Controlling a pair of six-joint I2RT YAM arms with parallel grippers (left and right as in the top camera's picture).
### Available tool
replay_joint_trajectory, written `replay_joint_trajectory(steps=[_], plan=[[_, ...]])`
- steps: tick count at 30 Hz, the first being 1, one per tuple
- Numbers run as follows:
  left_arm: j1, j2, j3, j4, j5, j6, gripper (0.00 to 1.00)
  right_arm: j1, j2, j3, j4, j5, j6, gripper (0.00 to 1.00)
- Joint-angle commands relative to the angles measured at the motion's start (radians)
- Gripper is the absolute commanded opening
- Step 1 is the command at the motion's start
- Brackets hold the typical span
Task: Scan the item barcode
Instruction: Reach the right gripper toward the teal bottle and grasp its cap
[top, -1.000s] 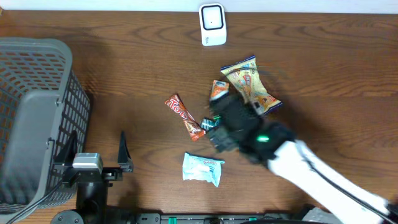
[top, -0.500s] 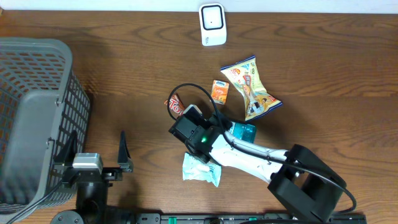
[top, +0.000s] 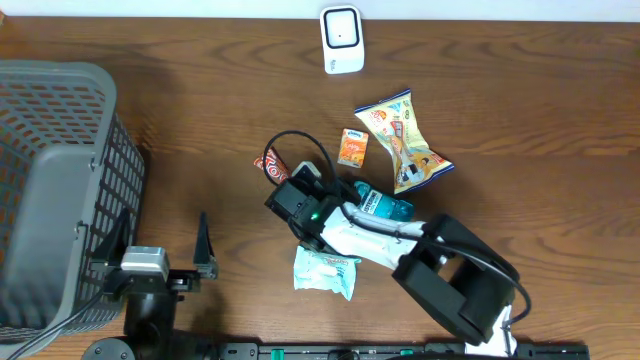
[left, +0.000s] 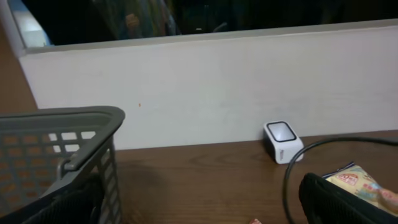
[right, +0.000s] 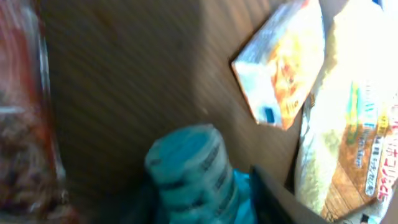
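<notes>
1. The teal bottle (top: 383, 206) is found mid-table, near the orange box (top: 352, 147) and well apart from the scanner (top: 341, 40).
2. The right gripper (top: 350, 194) is set about the bottle with its jaws part-closed. Whether it is actually held cannot be told. The left gripper (top: 160, 228) is spread wide and empty.
3. The rounded bottle could be squeezed out sideways, or its barcode could be turned away from the scanner.

The black left tool (top: 160, 228) sits high at near left, fingers spread wide. The white right arm (top: 365, 240) reaches leftward; the right tool (top: 286, 190) points down, spread unclear.
</notes>
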Motion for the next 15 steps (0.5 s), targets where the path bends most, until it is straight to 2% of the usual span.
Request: replay_joint_trajectory(steps=[1, 9, 15], plan=[[-0.014, -0.006, 0.002, 0.004, -0.01, -0.004, 1.0, -0.013, 0.097, -0.049, -0.039, -0.134, -0.014, 0.33], [-0.016, -0.006, 0.002, 0.005, -0.011, -0.004, 1.0, -0.024, 0.068, -0.004, -0.087, -0.219, -0.01, 0.19], [-0.016, -0.006, 0.002, 0.004, -0.011, -0.004, 1.0, -0.051, 0.021, 0.124, -0.221, -0.383, -0.011, 0.2]])
